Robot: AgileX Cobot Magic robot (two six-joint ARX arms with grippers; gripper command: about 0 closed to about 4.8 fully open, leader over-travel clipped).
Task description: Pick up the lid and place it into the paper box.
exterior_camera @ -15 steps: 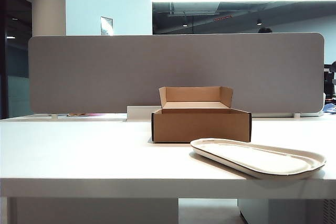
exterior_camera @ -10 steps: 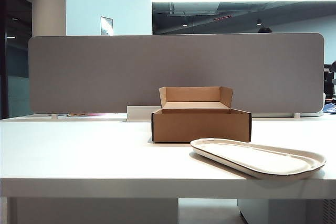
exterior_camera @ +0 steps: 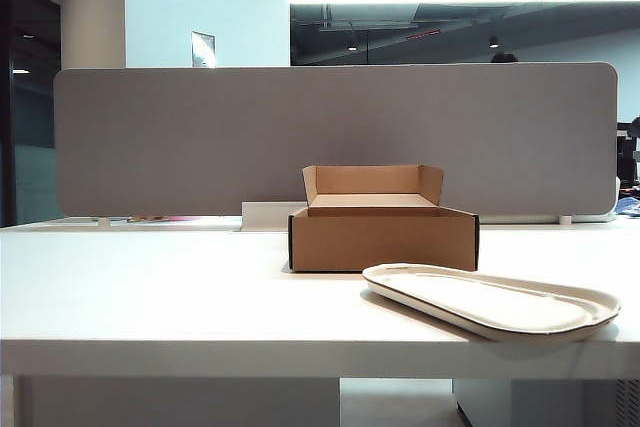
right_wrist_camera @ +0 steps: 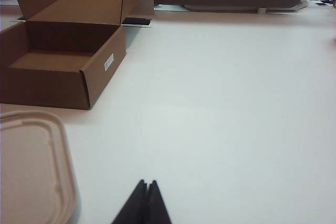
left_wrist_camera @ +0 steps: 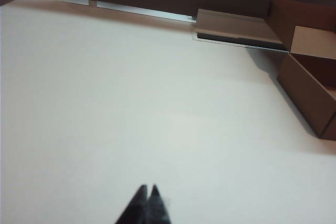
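Note:
The off-white oblong lid [exterior_camera: 495, 300] lies flat on the white table, near its front edge and right of centre; the right wrist view catches one rounded end of the lid [right_wrist_camera: 29, 169]. Behind it stands the open brown paper box [exterior_camera: 384, 232], empty inside in the right wrist view [right_wrist_camera: 63, 61]; one corner of the box [left_wrist_camera: 310, 85] shows in the left wrist view. My left gripper [left_wrist_camera: 148, 188] is shut and empty above bare table, well away from the box. My right gripper [right_wrist_camera: 147, 183] is shut and empty, beside the lid and apart from it. Neither arm appears in the exterior view.
A grey partition screen [exterior_camera: 335, 142] runs along the table's back edge. A long white block [exterior_camera: 265, 215] lies behind the box at the screen's foot, also seen in the left wrist view [left_wrist_camera: 236, 26]. The table's front edge [exterior_camera: 320, 359] is just below the lid.

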